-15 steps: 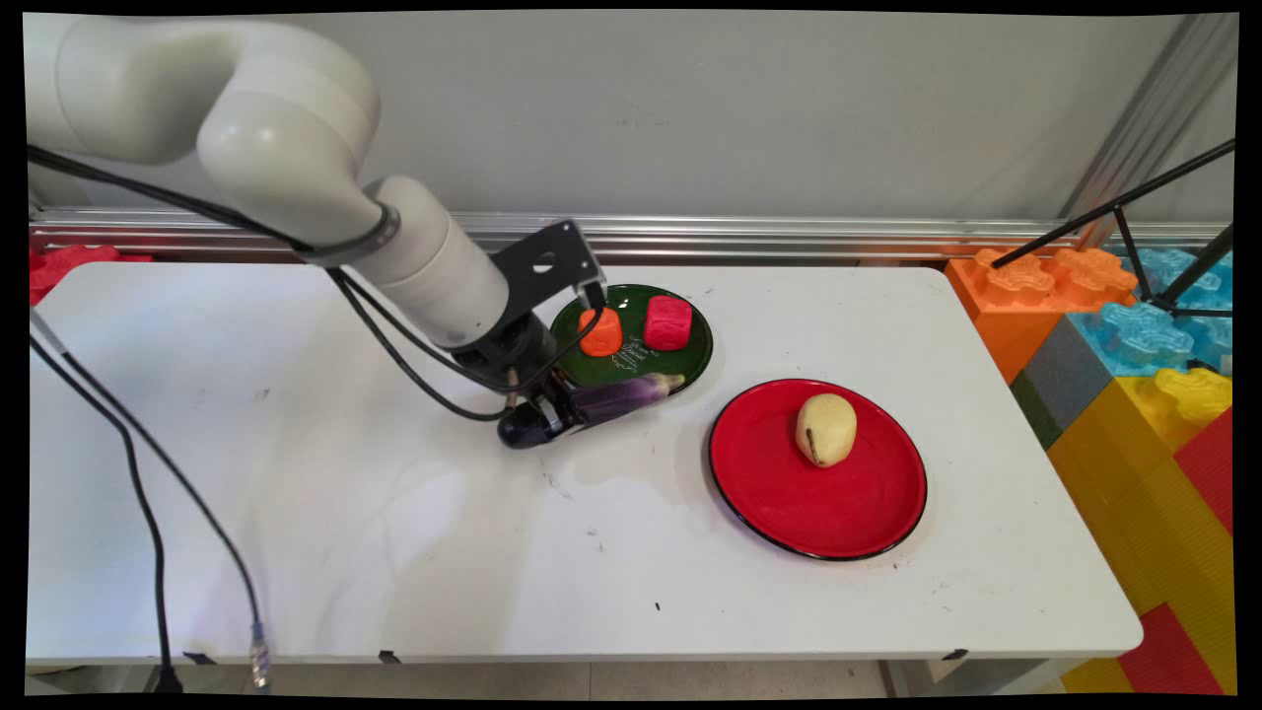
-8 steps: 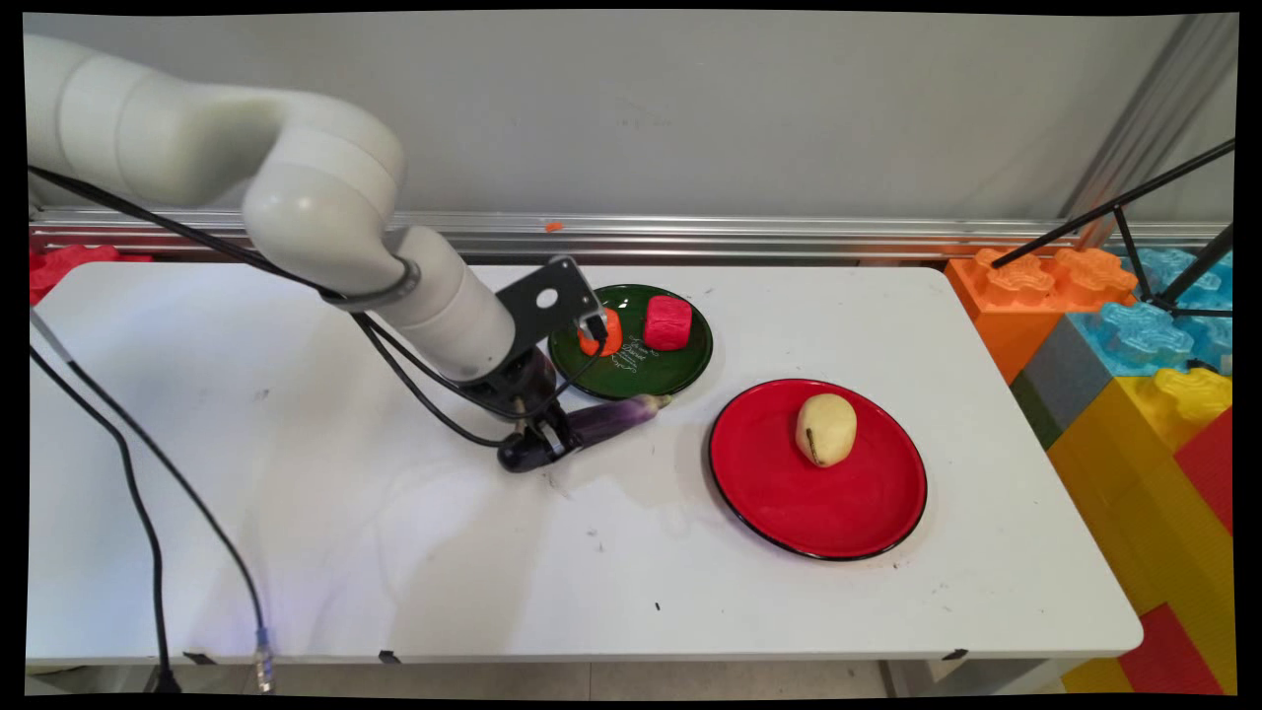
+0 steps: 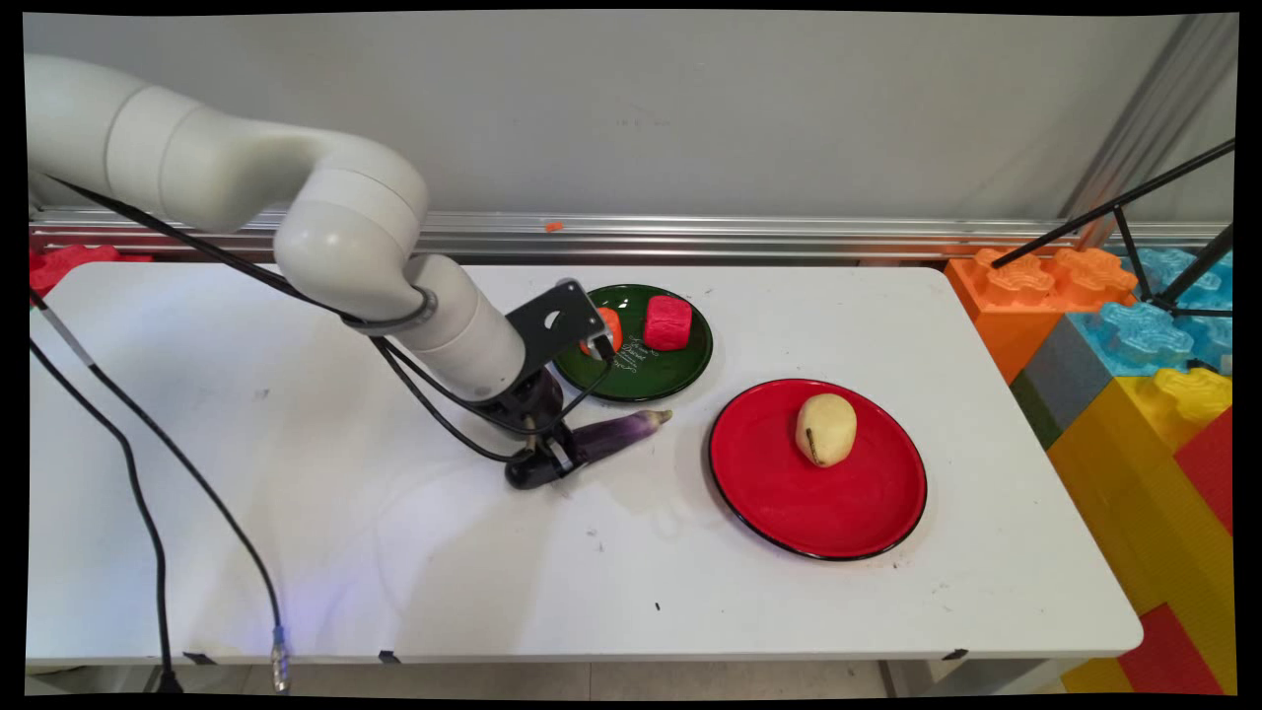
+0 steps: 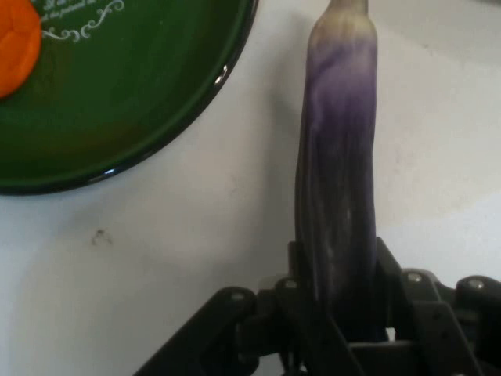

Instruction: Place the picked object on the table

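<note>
My gripper (image 3: 554, 456) is shut on the thick dark end of a purple eggplant (image 3: 616, 432), low over the white table (image 3: 296, 552). The eggplant's pale stem end points right, toward the red plate (image 3: 868, 513). In the hand view the eggplant (image 4: 337, 196) runs straight up from between the fingers (image 4: 387, 270), with my gripper (image 4: 338, 301) clamped on it. The green plate (image 3: 656, 373) lies just behind the eggplant, off it, and holds an orange piece (image 3: 609, 330) and a red block (image 3: 667, 321). In the hand view the green plate (image 4: 133, 102) sits upper left with the orange piece (image 4: 17, 43).
A yellowish potato (image 3: 826, 429) rests on the red plate at the right. Big coloured foam blocks (image 3: 1134, 355) and a black tripod (image 3: 1163, 237) stand off the table's right end. Black cables (image 3: 148, 493) hang at the left.
The gripper has lowered the eggplant nearly straight down, in front of the green plate. The eggplant now lies clear of the plate.
</note>
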Motion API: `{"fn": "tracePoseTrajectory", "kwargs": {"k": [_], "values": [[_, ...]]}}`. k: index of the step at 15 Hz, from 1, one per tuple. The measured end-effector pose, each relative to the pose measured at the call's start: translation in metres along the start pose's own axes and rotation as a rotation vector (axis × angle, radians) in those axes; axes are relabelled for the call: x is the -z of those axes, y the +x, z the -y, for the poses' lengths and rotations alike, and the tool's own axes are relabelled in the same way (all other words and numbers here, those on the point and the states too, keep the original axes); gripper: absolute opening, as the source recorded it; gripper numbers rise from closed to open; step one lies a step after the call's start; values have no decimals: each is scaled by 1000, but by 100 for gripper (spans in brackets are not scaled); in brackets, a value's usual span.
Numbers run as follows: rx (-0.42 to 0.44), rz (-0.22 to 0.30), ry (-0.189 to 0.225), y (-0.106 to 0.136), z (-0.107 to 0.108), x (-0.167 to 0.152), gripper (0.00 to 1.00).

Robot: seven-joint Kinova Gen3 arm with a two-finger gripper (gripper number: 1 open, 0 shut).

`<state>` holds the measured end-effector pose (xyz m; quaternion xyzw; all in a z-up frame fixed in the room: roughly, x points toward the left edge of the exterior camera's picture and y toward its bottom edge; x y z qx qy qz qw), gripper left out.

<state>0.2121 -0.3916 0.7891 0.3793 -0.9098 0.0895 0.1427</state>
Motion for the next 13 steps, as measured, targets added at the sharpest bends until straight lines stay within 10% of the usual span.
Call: {"fn": "tracePoseTrajectory", "kwargs": {"k": [7,8,13], "values": [[16,-2,-12,1,-3,-13,0],[16,-4,-16,2,-3,-14,100],[5,-21,-36,8,-7,-14,100]]}}
